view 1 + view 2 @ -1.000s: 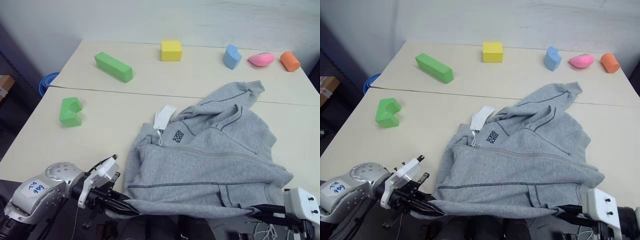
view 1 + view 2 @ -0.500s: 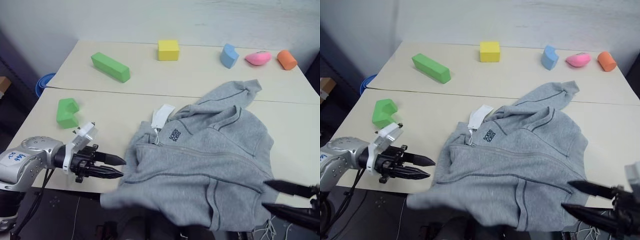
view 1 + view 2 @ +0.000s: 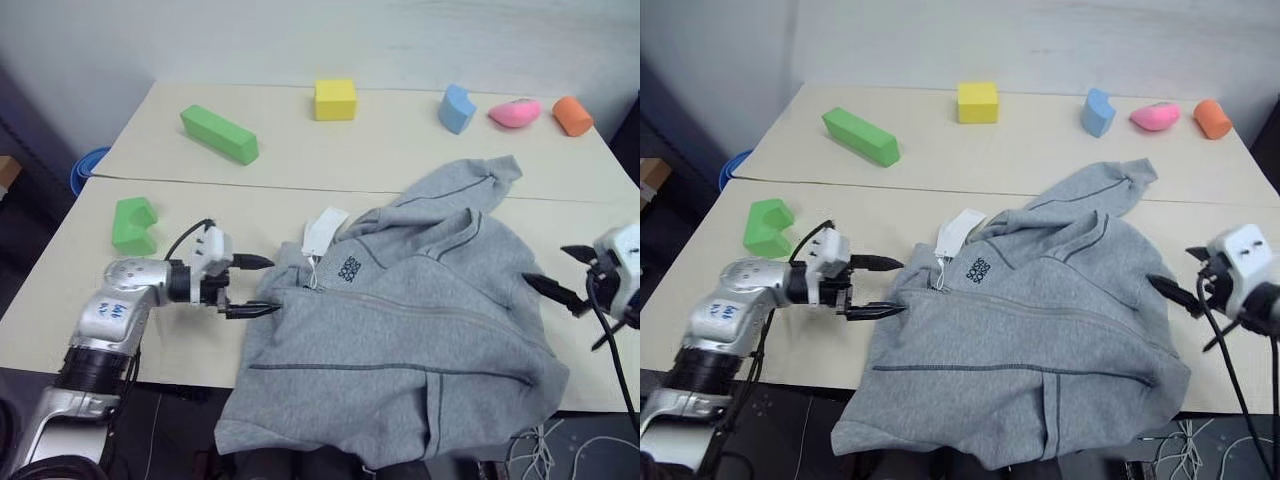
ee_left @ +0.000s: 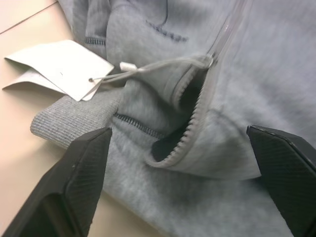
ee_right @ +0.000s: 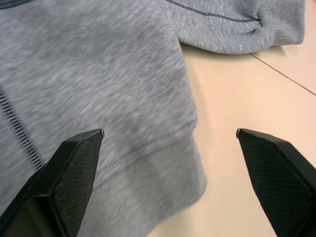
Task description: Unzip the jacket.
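The light grey fleece jacket (image 3: 420, 330) lies spread on the table, its near side hanging over the front edge. Its white hang tag (image 3: 326, 231) and dark logo (image 3: 349, 270) sit near the collar. My left gripper (image 3: 272, 286) is open at the jacket's left edge beside the collar, holding nothing. In the left wrist view the zip (image 4: 197, 111) is parted a little at its top, between the fingers (image 4: 79, 173). My right gripper (image 3: 544, 263) is open at the jacket's right side, level with the sleeve (image 5: 138, 98), and empty.
Foam blocks stand along the back: a long green one (image 3: 220, 133), yellow cube (image 3: 335, 99), blue (image 3: 455, 108), pink (image 3: 515, 112), orange (image 3: 573, 116). A notched green block (image 3: 133, 223) lies beyond my left arm. Bare table (image 3: 200, 200) separates them from the jacket.
Both grippers opened and let go of the jacket's near side, which dropped over the front edge. The left moved forward to the collar; the right moved forward along the jacket's right side.
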Robot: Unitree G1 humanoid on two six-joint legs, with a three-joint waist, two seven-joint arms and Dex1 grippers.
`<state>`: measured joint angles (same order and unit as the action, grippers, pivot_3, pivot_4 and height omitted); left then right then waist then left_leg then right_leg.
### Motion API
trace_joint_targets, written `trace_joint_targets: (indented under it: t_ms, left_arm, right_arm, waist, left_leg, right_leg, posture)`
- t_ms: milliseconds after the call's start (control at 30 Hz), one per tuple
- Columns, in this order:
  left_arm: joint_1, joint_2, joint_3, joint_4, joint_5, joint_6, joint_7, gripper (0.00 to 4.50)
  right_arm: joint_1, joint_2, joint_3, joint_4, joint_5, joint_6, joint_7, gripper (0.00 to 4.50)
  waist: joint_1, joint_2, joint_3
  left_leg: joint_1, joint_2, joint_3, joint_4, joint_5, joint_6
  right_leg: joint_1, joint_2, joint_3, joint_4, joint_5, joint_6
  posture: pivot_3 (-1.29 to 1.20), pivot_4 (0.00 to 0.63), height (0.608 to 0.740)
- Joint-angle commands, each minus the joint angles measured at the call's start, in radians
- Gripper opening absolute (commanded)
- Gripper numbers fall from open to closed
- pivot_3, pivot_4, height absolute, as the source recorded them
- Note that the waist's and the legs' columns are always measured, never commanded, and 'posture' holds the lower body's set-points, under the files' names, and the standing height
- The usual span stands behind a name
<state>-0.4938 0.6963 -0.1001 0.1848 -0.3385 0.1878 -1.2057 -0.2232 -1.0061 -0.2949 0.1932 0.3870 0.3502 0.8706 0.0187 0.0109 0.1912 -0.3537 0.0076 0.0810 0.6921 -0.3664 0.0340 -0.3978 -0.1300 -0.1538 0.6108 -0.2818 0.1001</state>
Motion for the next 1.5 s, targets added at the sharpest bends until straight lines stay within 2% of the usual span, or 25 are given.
trace_joint_targets:
  t_ms: [33, 100, 133, 200, 300, 467, 567, 600, 667, 700, 900, 1000, 1100, 1200, 1267, 1300, 1400, 1500]
  left_arm:
    - [-0.043, -0.042, -0.032, 0.098, 0.079, -0.072, 0.021, 4.48]
    - [-0.056, -0.063, -0.059, 0.147, 0.121, -0.104, 0.024, 4.48]
    - [-0.061, -0.077, -0.074, 0.177, 0.151, -0.139, 0.035, 4.50]
    - [-0.072, -0.125, -0.069, 0.232, 0.191, -0.223, 0.108, 4.09]
    - [-0.069, -0.157, -0.077, 0.270, 0.220, -0.252, 0.144, 3.30]
    - [-0.002, -0.133, -0.087, 0.257, 0.264, -0.274, 0.162, 1.81]
    - [0.100, -0.090, -0.043, 0.138, 0.220, -0.189, 0.173, 0.97]
    - [0.136, -0.074, -0.033, 0.086, 0.200, -0.151, 0.167, 0.71]
    - [0.208, -0.041, -0.011, -0.028, 0.158, -0.077, 0.156, 0.13]
    - [0.249, -0.021, 0.005, -0.093, 0.133, -0.033, 0.155, 0.03]
    - [0.396, 0.026, 0.136, -0.354, 0.008, 0.189, 0.240, 0.03]
    - [0.454, 0.006, 0.203, -0.470, -0.097, 0.249, 0.254, 0.03]
    - [0.487, 0.002, 0.194, -0.545, -0.155, 0.246, 0.212, 0.03]
    - [0.478, 0.022, 0.165, -0.548, -0.145, 0.238, 0.183, 0.00]
    - [0.443, 0.010, 0.181, -0.525, -0.171, 0.279, 0.206, 0.63]
    - [0.427, 0.018, 0.189, -0.513, -0.184, 0.296, 0.198, 0.90]
    - [0.407, 0.070, 0.212, -0.461, -0.199, 0.312, 0.139, 1.72]
    - [0.369, 0.069, 0.255, -0.389, -0.233, 0.322, 0.132, 2.64]
  right_arm:
    - [-0.133, 0.030, 0.116, 0.132, -0.042, -0.001, 0.110, 4.50]
    - [-0.184, 0.042, 0.164, 0.172, -0.047, 0.042, 0.159, 4.50]
    - [-0.207, 0.050, 0.182, 0.189, -0.056, 0.045, 0.167, 4.32]
    - [-0.250, 0.070, 0.207, 0.235, -0.091, -0.001, 0.160, 3.91]
    - [-0.307, 0.088, 0.227, 0.309, -0.168, -0.117, 0.096, 2.91]
    - [-0.396, 0.103, 0.253, 0.430, -0.318, -0.354, -0.064, 1.21]
    - [-0.462, 0.120, 0.261, 0.496, -0.409, -0.480, -0.218, 0.17]
    - [-0.482, 0.124, 0.269, 0.519, -0.441, -0.518, -0.262, 0.00]
    - [-0.514, 0.140, 0.284, 0.558, -0.470, -0.562, -0.295, 0.00]
    - [-0.532, 0.151, 0.291, 0.580, -0.484, -0.577, -0.315, 0.00]
    - [-0.602, 0.196, 0.317, 0.701, -0.543, -0.667, -0.399, 0.00]
    - [-0.620, 0.214, 0.323, 0.746, -0.559, -0.664, -0.426, 0.00]
    - [-0.603, 0.249, 0.265, 0.730, -0.443, -0.621, -0.310, 0.00]
    - [-0.567, 0.216, 0.259, 0.677, -0.425, -0.600, -0.240, 0.64]
    - [-0.523, 0.175, 0.238, 0.618, -0.402, -0.565, -0.187, 1.38]
    - [-0.478, 0.151, 0.219, 0.558, -0.358, -0.547, -0.116, 1.69]
    - [-0.259, 0.079, 0.125, 0.271, -0.147, -0.488, 0.134, 2.63]
    - [-0.061, 0.056, 0.015, 0.009, 0.012, -0.401, 0.223, 3.64]
  waist:
    - [0.001, 0.000, 0.000]
    - [0.003, 0.000, 0.000]
    - [0.005, 0.000, 0.000]
    - [0.008, 0.000, 0.000]
    - [0.010, 0.001, 0.000]
    - [0.003, 0.003, -0.002]
    - [-0.007, 0.004, -0.002]
    - [-0.014, 0.005, -0.003]
    - [-0.027, 0.005, -0.003]
    - [-0.038, 0.005, -0.003]
    - [-0.053, 0.006, -0.002]
    - [-0.050, 0.006, -0.002]
    - [-0.048, 0.006, -0.002]
    - [-0.041, 0.006, -0.002]
    - [-0.034, 0.006, -0.001]
    - [-0.031, 0.006, -0.001]
    - [-0.016, 0.007, -0.001]
    - [-0.016, 0.007, -0.001]
  left_leg:
    - [0.000, 0.000, 0.000, 0.000, 0.000, 0.000]
    - [0.000, 0.000, 0.000, 0.002, 0.000, 0.000]
    - [-0.001, 0.000, 0.000, 0.002, 0.000, 0.000]
    - [-0.002, 0.000, 0.000, 0.004, 0.000, 0.000]
    - [-0.004, -0.002, -0.002, 0.006, 0.000, 0.002]
    - [-0.001, -0.004, -0.005, 0.006, 0.001, 0.003]
    - [0.001, -0.004, -0.005, 0.006, 0.001, 0.003]
    - [0.001, -0.004, -0.005, 0.005, 0.001, 0.003]
    - [0.001, -0.002, -0.006, 0.005, 0.001, 0.002]
    - [0.001, -0.001, -0.005, 0.005, 0.001, 0.001]
    - [0.001, 0.005, -0.005, 0.004, 0.000, -0.002]
    - [0.000, 0.005, -0.005, 0.004, 0.000, -0.002]
    - [0.000, 0.005, -0.005, 0.004, -0.001, -0.003]
    - [-0.001, 0.005, -0.006, 0.004, -0.001, -0.003]
    - [-0.001, 0.004, -0.007, 0.004, -0.001, -0.003]
    - [-0.002, 0.004, -0.007, 0.004, -0.001, -0.002]
    - [-0.003, 0.004, -0.009, 0.004, -0.001, -0.002]
    - [-0.003, 0.005, -0.010, 0.004, -0.001, -0.003]
  right_leg:
    - [0.000, 0.000, 0.000, 0.000, 0.000, 0.000]
    - [0.000, 0.000, -0.001, 0.000, 0.000, 0.000]
    - [0.000, 0.000, -0.001, 0.000, 0.000, 0.000]
    - [0.000, -0.001, -0.003, 0.001, 0.000, 0.000]
    - [0.001, -0.004, -0.004, 0.001, 0.001, 0.001]
    - [0.005, -0.006, -0.003, 0.001, 0.002, 0.003]
    - [0.005, -0.006, -0.003, 0.002, 0.002, 0.003]
    - [0.005, -0.006, -0.002, 0.002, 0.002, 0.003]
    - [0.005, -0.006, -0.002, 0.002, 0.002, 0.003]
    - [0.005, -0.005, -0.001, 0.002, 0.001, 0.002]
    - [0.004, -0.003, 0.004, 0.001, -0.001, -0.001]
    - [0.003, -0.003, 0.005, 0.001, -0.001, -0.001]
    - [0.003, -0.004, 0.006, 0.000, -0.001, -0.001]
    - [0.003, -0.003, 0.005, 0.000, -0.001, -0.001]
    - [0.003, -0.002, 0.005, 0.000, -0.001, -0.001]
    - [0.003, -0.002, 0.005, 0.000, -0.001, -0.001]
    - [0.003, -0.002, 0.004, -0.001, -0.001, -0.001]
    - [0.003, -0.001, 0.002, -0.002, -0.001, -0.001]
  posture:
    - [0.00, 0.150, 0.740]
    - [0.00, 0.150, 0.740]
    - [0.00, 0.150, 0.740]
    - [0.00, 0.150, 0.740]
    - [0.00, 0.150, 0.740]
    - [0.00, 0.150, 0.740]
    - [0.00, 0.150, 0.740]
    - [0.00, 0.150, 0.740]
    - [0.00, 0.150, 0.740]
    - [0.00, 0.150, 0.740]
    - [0.00, 0.150, 0.740]
    - [0.00, 0.150, 0.740]
    - [0.00, 0.150, 0.740]
    - [0.00, 0.150, 0.740]
    - [0.00, 0.150, 0.740]
    - [0.00, 0.150, 0.740]
    - [0.00, 0.150, 0.740]
    - [0.00, 0.150, 0.740]
